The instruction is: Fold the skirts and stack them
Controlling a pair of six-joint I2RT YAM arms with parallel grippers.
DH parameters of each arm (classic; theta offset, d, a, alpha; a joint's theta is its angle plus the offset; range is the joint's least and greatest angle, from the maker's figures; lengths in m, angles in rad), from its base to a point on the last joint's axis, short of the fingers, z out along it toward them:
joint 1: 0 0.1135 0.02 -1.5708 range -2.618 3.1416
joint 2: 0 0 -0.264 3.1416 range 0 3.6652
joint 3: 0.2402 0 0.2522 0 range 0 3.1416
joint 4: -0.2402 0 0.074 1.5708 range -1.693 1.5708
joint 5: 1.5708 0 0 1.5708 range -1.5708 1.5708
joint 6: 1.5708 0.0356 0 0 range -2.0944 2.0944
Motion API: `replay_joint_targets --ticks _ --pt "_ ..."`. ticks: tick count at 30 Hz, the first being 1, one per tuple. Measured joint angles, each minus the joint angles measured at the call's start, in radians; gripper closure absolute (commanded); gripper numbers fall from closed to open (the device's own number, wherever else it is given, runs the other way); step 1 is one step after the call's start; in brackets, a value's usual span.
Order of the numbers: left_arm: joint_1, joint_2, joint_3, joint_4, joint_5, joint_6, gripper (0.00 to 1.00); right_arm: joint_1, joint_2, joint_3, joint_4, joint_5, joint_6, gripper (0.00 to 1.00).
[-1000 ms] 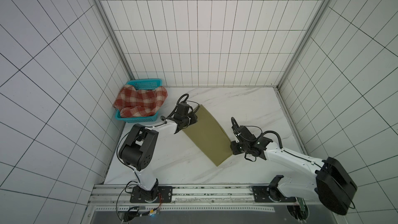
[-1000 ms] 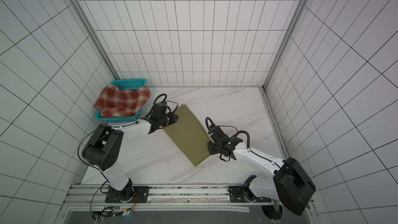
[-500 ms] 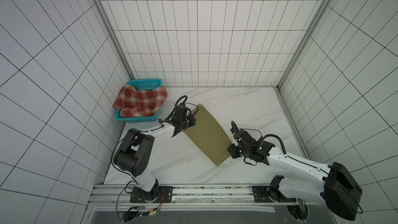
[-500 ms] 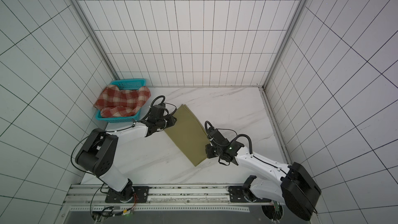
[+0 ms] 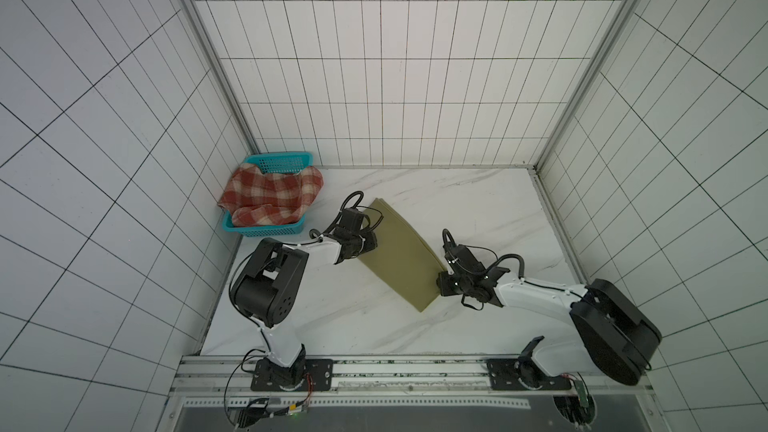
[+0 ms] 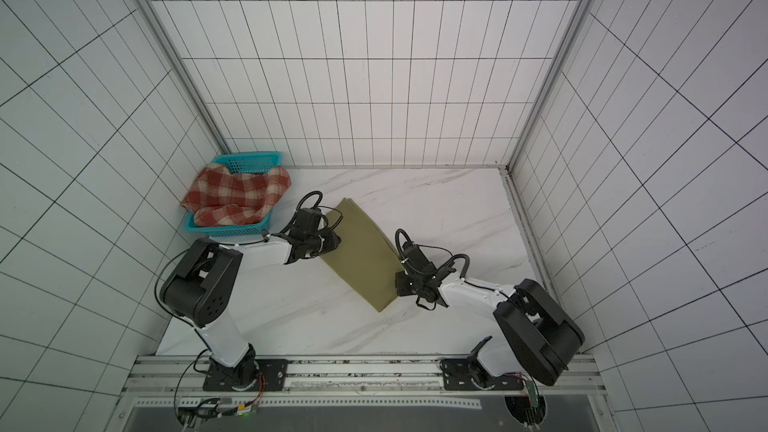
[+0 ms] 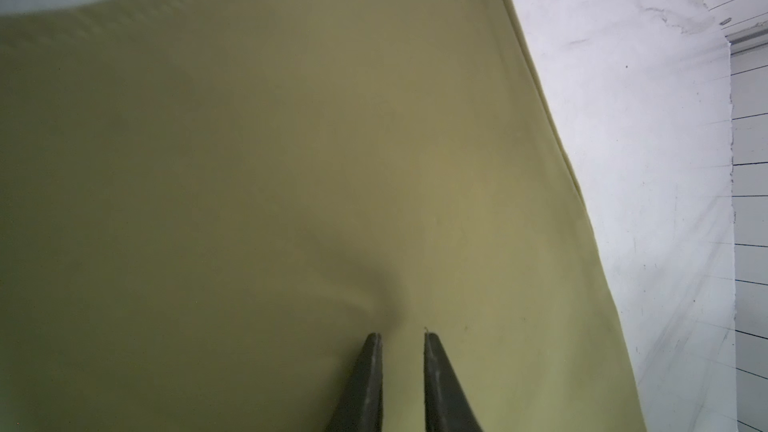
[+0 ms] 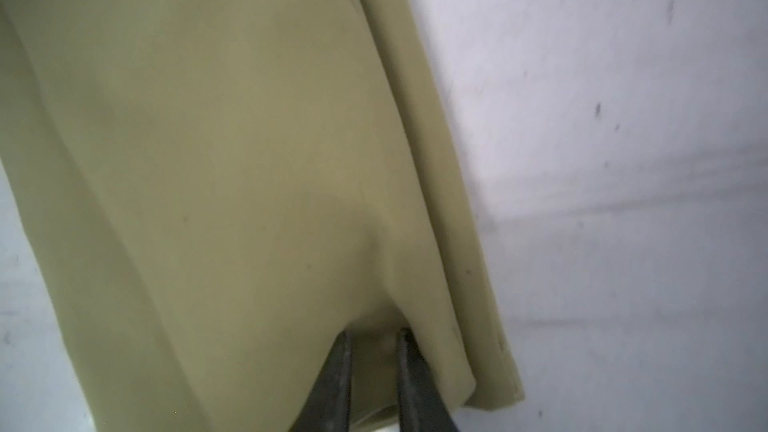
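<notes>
Top views both show a teal perforated basket (image 5: pixel 266 229) (image 6: pixel 232 229) at about 10 o'clock on the white marble table (image 5: pixel 478 209), close to the tiled corner. It holds one thing, the red-and-cream plaid skirt (image 5: pixel 272 197) (image 6: pixel 239 195). The skirt lies heaped and crumpled inside and fills the basket. Its folds hang over the rim at 9 o'clock and at 3 o'clock. Only the far mesh wall and the near wall of the basket stay bare.

The olive skirt (image 5: pixel 399 259) (image 6: pixel 361 259) lies outside the basket, flat on the marble near the table's centre. It forms a long, smooth band that runs from 11 o'clock to 5 o'clock, with doubled layers showing along one long edge.

The left gripper (image 5: pixel 372 243) (image 6: pixel 336 241) sits on the band's 10 o'clock edge. In the left wrist view (image 7: pixel 401 336), its dark fingers (image 7: pixel 370 367) stand close together but part open over the olive cloth, and a shadowed crease rises from the gap.

The right gripper (image 5: pixel 438 282) (image 6: pixel 397 284) meets the 4 o'clock edge. In the right wrist view (image 8: pixel 374 332), its fingers (image 8: pixel 338 367) are closing on a raised ridge of the same cloth, near the folded corner.
</notes>
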Motion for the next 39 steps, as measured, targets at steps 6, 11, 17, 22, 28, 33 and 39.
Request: replay_joint_targets --ticks 6,11,17,22,28,33,39 --pt "0.040 0.000 0.000 -0.005 0.019 -0.006 0.81 -0.097 0.126 0.085 0.084 -0.029 -0.055 0.80" --pt "0.064 0.000 -0.001 -0.019 0.023 -0.005 0.81 -0.184 0.222 0.180 0.104 -0.064 -0.108 0.81" --pt "0.065 -0.006 -0.006 -0.040 0.023 0.008 0.81 -0.265 0.253 0.242 0.069 -0.071 -0.172 0.74" --pt "0.066 -0.006 0.006 -0.057 0.022 0.022 0.81 -0.271 0.171 0.242 -0.039 -0.073 -0.193 0.71" --pt "0.088 0.002 0.077 -0.077 0.008 0.050 0.82 -0.272 0.015 0.227 -0.079 -0.116 -0.189 0.70" --pt "0.110 0.029 0.101 -0.079 -0.010 0.068 0.82 -0.272 -0.048 0.181 -0.090 -0.147 -0.184 0.70" --pt "0.112 0.074 0.091 -0.093 -0.006 0.069 0.82 -0.272 -0.133 0.138 -0.111 -0.186 -0.170 0.70"
